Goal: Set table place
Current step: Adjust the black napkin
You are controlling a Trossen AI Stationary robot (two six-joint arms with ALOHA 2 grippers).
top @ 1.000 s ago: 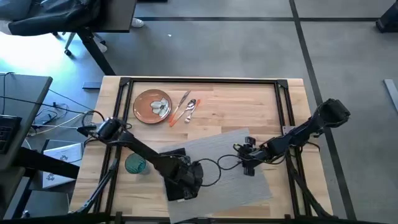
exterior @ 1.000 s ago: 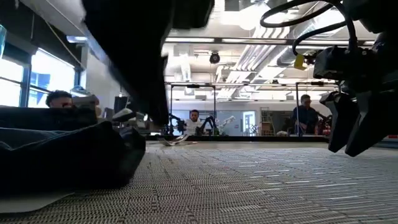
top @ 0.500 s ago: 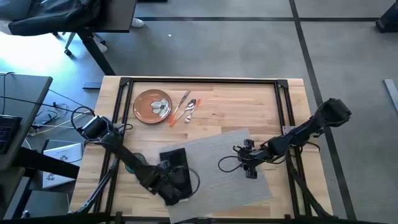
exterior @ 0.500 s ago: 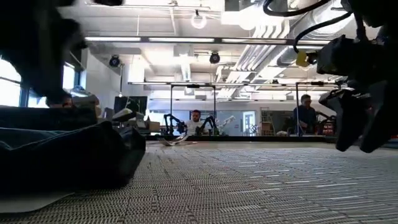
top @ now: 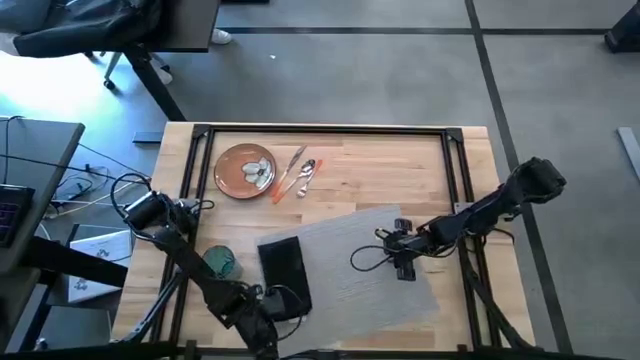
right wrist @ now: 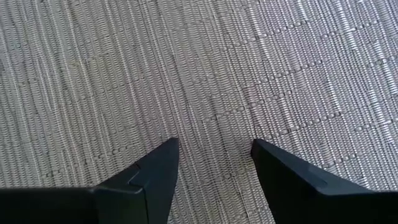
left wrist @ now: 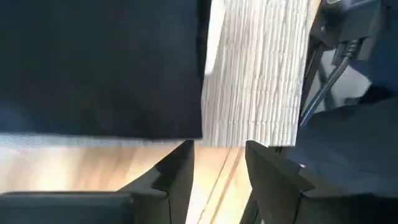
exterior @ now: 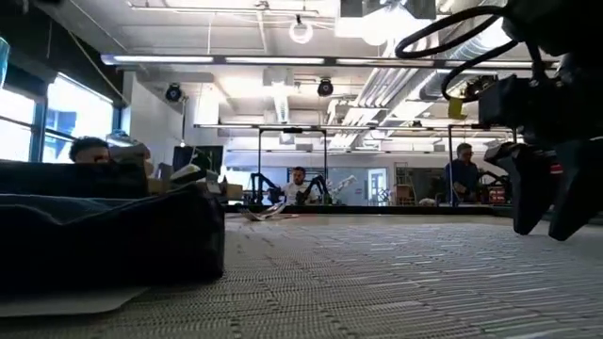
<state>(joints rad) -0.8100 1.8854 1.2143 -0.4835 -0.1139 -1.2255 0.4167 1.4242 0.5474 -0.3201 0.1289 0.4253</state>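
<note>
A grey woven rectangular placemat (top: 360, 265) lies skewed on the light-wood plank table (top: 400, 165), near its front edge. A folded black cloth napkin (top: 285, 272) rests on the mat's left part, with a teal glass (top: 218, 262) just beside it on bare wood. Toward the far left corner sit a round orange-brown plate (top: 245, 170) and orange-handled silver cutlery (top: 297, 175). The left gripper (left wrist: 217, 168), fingers spread and empty, is at the front edge just short of the napkin. The right gripper (right wrist: 214, 165), fingers apart, hangs over the mat's right part.
</note>
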